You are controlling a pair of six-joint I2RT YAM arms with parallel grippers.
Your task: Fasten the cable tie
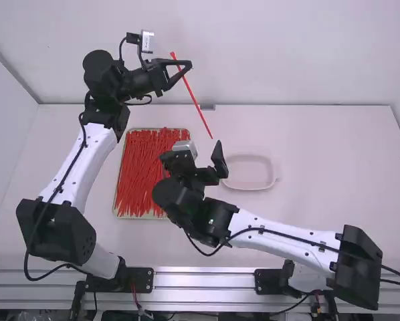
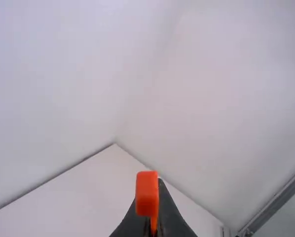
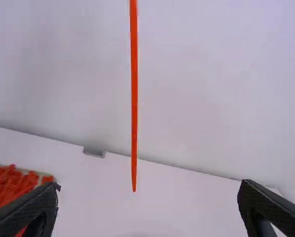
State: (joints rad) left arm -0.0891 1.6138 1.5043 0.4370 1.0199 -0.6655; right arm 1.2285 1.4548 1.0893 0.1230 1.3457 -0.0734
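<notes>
My left gripper [image 1: 183, 66] is raised high over the table's far left and is shut on a red cable tie [image 1: 193, 97] near its head end. The tie hangs slanted down to the right, its tip just above my right gripper [image 1: 218, 162]. In the left wrist view the tie's square head [image 2: 147, 193] sticks out between the pinched fingers [image 2: 169, 219]. In the right wrist view the strap [image 3: 133, 94] hangs straight down, its pointed tip between and beyond my right gripper's wide-open fingers [image 3: 29, 210], nothing held.
A tray [image 1: 120, 212] heaped with many red cable ties [image 1: 143, 170] lies at the left of the table. A shallow white dish [image 1: 253, 172] sits just right of my right gripper. A small grey bracket [image 3: 94, 152] is at the table's far edge.
</notes>
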